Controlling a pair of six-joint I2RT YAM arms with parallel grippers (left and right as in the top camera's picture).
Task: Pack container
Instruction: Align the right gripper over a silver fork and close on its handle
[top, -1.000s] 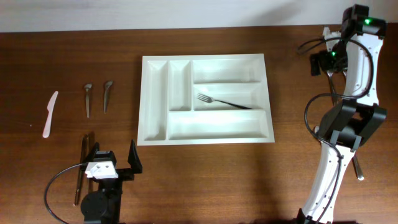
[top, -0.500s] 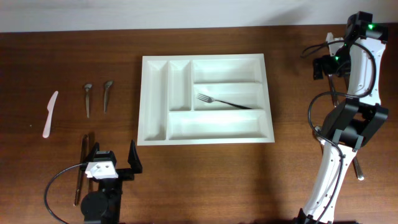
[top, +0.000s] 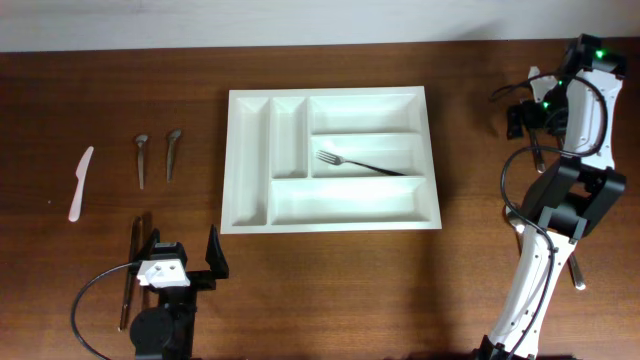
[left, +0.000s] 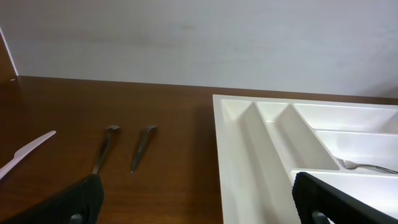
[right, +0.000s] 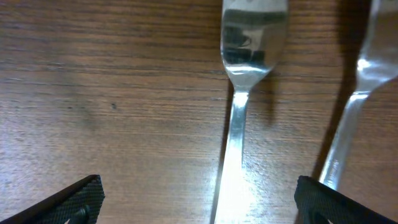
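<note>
Since a second ago, your right arm has swung a little toward 6 o'clock and sunk closer to the table (top: 470, 270); the left arm has not stirred. The right gripper (right: 199, 193) has its fingers spread wide and empty, poised over a metal utensil (right: 231, 143) whose handle runs toward 6 o'clock in the wrist view, slightly right of centre. A second utensil (right: 348, 118) lies just beside it at 3 o'clock. The container (top: 328, 95) sits mid-table, well apart at the gripper's 9 o'clock, with one fork (top: 360, 163) in its middle long compartment. The left gripper (top: 183, 255) waits open at 7 o'clock.

You appear to be lining up a pick. Next, centre the handle between the fingers, descend to the wood and close.
</note>
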